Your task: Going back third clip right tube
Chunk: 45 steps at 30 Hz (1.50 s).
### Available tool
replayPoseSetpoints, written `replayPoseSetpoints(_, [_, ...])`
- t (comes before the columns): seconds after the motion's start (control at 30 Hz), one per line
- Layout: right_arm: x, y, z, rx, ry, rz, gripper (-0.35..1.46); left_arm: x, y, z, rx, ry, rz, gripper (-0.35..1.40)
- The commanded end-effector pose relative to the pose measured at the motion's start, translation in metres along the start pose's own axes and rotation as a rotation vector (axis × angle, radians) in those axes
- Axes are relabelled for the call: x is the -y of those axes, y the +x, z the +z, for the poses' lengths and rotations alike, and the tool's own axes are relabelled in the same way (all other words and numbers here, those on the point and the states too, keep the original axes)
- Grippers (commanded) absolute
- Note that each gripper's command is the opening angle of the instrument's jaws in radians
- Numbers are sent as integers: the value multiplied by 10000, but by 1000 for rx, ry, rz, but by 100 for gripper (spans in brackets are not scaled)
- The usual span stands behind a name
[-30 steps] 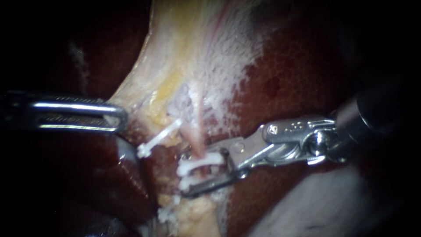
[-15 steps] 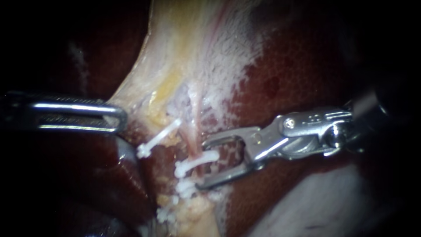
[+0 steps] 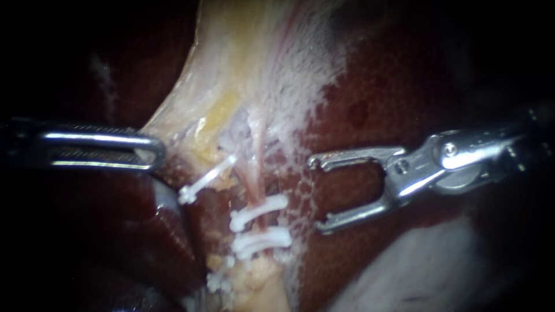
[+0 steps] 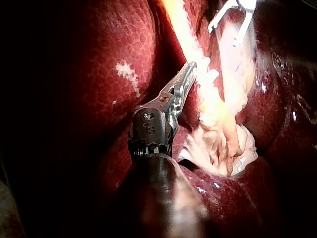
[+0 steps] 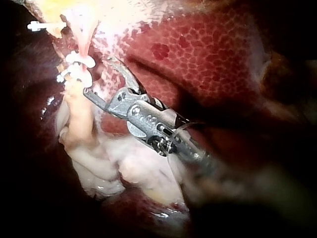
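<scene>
The pink right tube runs down from the pale gallbladder tissue and carries white clips: one higher up, two close together below it. Right of them, clear of the tube, my right instrument holds its jaws open and empty; in the right wrist view the right instrument sits just short of the clips. A single clip crosses the left tube. My left instrument is shut on the edge of the pale tissue, as the left wrist view shows.
Dark red liver surrounds the field, with a shiny lobe under the left instrument. Yellow fat and another white clip lie below the clipped stretch. A pale fold fills the lower right.
My right instrument has backed away to the right with its jaws open, off the tube, and a white clip stays on the tube where the jaws were. The left instrument has held still.
</scene>
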Motion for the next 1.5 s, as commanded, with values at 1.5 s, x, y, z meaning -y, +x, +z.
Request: replayPoseSetpoints(1.5, [13, 14, -4, -2, 4, -18, 60, -34, 84, 65, -50, 4, -28, -35])
